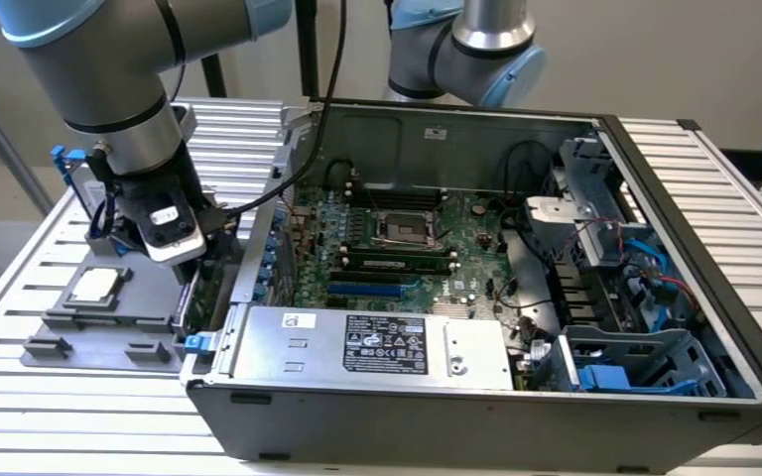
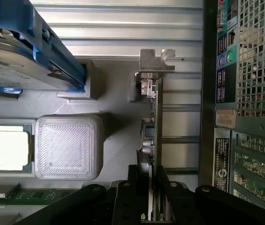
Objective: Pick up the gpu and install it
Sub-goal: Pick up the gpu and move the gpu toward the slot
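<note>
Where the hand sits: the black two-fingered hand (image 1: 186, 263) on the grey robot arm (image 1: 116, 89) hangs at the exterior view's left, just outside the open computer case
Hand state: clenched on the gpu, one black finger (image 2: 139, 187) pressed to each face of the card
Gpu: the gpu (image 2: 153, 131), a thin dark green-black card seen edge-on from the wrist, stands on its long edge between the grey tray and the rear panel of the case
Bracket: the card's narrow silver metal bracket (image 2: 156, 61) is at the end farthest from the hand
Lifted or seated: cannot tell whether the card has left the tray
Tray: a grey moulded plastic tray (image 1: 156, 302) lies on the bench beside the case
Chip: a small square silver CPU chip (image 2: 9, 147) rests in a pocket of the tray, well apart from the card
Square: a ribbed grey square shows just beside the chip in the wrist view
Drive: a silver hard drive (image 2: 10, 70) with blue side rails stands at the tray's far end
Case: the dark grey computer case (image 1: 487, 416) lies open on its side, showing a green motherboard (image 1: 408, 248) and a silver power supply box (image 1: 368, 342)
Bench: a white slatted metal bench (image 1: 76, 416) carries tray and case
Background: a second grey and blue arm (image 1: 467, 40) stands behind the case
</note>
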Available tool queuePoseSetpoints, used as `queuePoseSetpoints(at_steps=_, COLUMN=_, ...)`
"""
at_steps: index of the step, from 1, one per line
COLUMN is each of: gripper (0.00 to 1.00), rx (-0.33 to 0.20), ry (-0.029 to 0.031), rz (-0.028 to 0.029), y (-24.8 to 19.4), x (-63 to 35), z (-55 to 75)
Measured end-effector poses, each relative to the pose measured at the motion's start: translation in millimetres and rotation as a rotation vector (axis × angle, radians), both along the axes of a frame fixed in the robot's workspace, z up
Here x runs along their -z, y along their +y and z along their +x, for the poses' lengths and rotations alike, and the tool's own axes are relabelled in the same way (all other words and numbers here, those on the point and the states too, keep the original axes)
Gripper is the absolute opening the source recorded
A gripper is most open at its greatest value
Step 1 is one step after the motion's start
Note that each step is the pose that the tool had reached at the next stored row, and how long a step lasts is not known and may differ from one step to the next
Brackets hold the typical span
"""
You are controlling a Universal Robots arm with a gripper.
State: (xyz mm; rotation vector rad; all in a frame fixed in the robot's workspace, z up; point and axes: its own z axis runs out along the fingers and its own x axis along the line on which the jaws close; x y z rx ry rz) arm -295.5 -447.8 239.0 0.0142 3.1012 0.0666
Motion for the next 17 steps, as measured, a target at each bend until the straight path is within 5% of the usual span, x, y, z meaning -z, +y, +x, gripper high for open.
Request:
queuePoseSetpoints(at_steps=8, gripper=0.27, rx=0.000, ry=0.0072, rz=-0.0001, y=0.0, x=-5.9, z=0.0)
queuePoseSetpoints(at_steps=17, gripper=0.27, rx=0.000, ry=0.0196, rz=0.0000, y=0.0, x=-29.2, z=0.1)
